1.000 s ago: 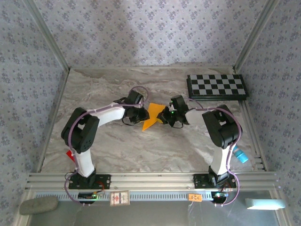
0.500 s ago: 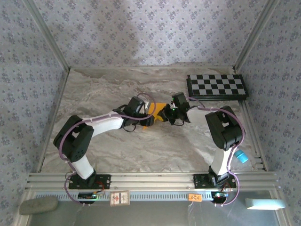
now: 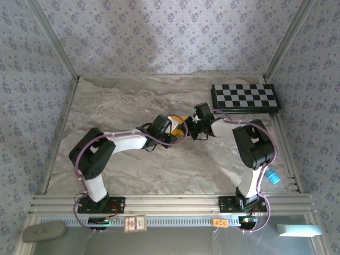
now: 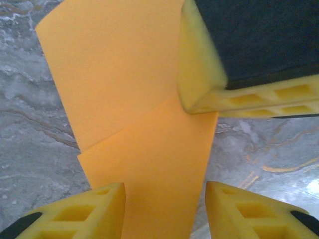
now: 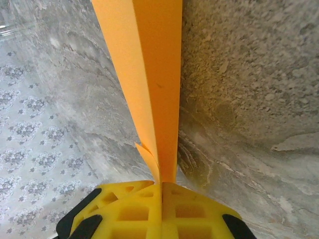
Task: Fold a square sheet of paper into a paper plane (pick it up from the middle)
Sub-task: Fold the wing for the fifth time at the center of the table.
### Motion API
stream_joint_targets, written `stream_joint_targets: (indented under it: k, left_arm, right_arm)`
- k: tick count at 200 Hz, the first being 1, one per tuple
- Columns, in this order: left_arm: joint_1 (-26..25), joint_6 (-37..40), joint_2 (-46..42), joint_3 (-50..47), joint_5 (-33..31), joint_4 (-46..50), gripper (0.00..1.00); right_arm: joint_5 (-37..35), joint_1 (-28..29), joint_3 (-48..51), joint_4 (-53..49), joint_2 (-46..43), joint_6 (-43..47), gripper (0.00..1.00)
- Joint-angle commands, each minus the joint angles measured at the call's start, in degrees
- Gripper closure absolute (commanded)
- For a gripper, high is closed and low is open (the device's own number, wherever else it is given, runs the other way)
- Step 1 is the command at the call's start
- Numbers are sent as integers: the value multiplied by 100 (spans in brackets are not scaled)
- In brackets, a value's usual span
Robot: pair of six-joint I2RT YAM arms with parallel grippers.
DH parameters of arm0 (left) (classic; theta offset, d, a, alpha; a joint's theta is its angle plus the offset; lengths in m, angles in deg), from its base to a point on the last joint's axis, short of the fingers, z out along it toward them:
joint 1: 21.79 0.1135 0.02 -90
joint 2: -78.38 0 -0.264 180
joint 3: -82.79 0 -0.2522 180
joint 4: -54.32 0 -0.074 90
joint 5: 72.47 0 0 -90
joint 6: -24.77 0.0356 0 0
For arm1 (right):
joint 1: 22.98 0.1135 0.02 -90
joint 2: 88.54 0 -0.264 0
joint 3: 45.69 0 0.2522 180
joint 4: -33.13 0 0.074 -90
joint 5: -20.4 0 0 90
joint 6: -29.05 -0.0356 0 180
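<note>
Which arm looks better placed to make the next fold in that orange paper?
Left. The left pincer is open and free, poised right over the paper, so it can probably press or turn a flap. The right pincer is shut on the paper's edge and seems busy holding it.

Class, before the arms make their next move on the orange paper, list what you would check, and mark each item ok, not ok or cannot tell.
1. The right pincer is shut on the paper: ok.
2. The left pincer is open and straddles the paper: ok.
3. The layers sit flush at the right pincer: not ok, a small corner sticks out.
4. The left pincer touches the table: cannot tell.
5. The checkerboard lies apart from the paper: ok.
</note>
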Motion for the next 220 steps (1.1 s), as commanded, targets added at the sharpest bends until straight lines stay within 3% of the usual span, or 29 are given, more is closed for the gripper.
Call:
stream_joint_targets:
  k: [1, 96, 168, 220]
  left_arm:
    - [-59, 364, 77, -7, -295, -318, 58]
    - [-66, 576, 43, -268, -2, -563, 74]
    - [-64, 505, 134, -331, 242, -623, 86]
    - [43, 255, 199, -374, 748, -703, 91]
  right_arm:
    - [148, -44, -152, -234, -123, -118, 100]
    - [270, -58, -233, -316, -40, -184, 91]
    - [-81, -95, -306, -835, -137, 155, 58]
    - [-212, -165, -501, -1239, -170, 638, 45]
